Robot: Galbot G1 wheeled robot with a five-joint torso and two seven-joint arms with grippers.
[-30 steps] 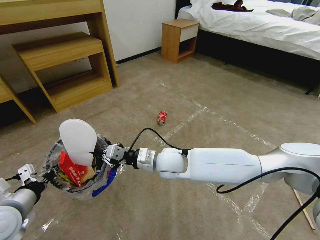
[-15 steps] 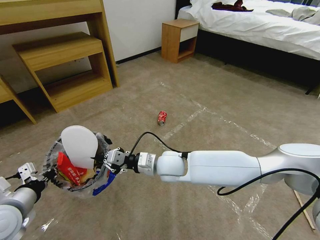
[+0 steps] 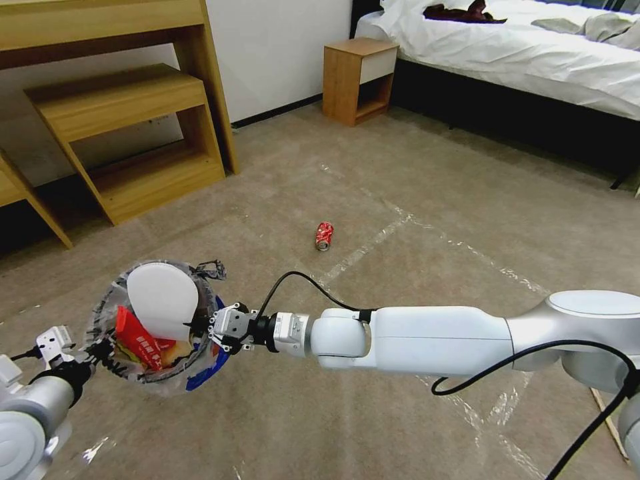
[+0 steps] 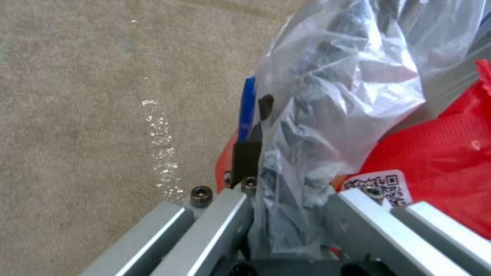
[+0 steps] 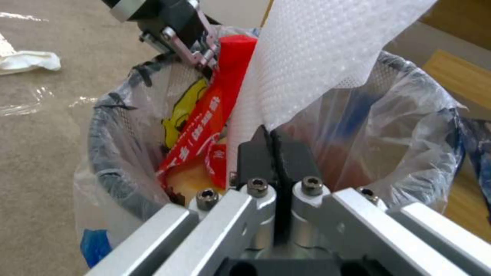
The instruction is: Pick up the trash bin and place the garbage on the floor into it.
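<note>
White insole (image 3: pixel 162 300) – dimpled, upright in bagged trash bin (image 3: pixel 110 313).

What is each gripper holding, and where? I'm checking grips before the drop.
The left gripper pinches the trash bin at its bag-lined rim. The right gripper grips the white insole at its lower edge, over the bin.

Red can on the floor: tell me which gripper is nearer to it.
Right. The right gripper is at the bin's right rim, pinching a white insole; the can lies ahead of it. The left gripper clamps the bin's left rim, farther from the can.
</note>
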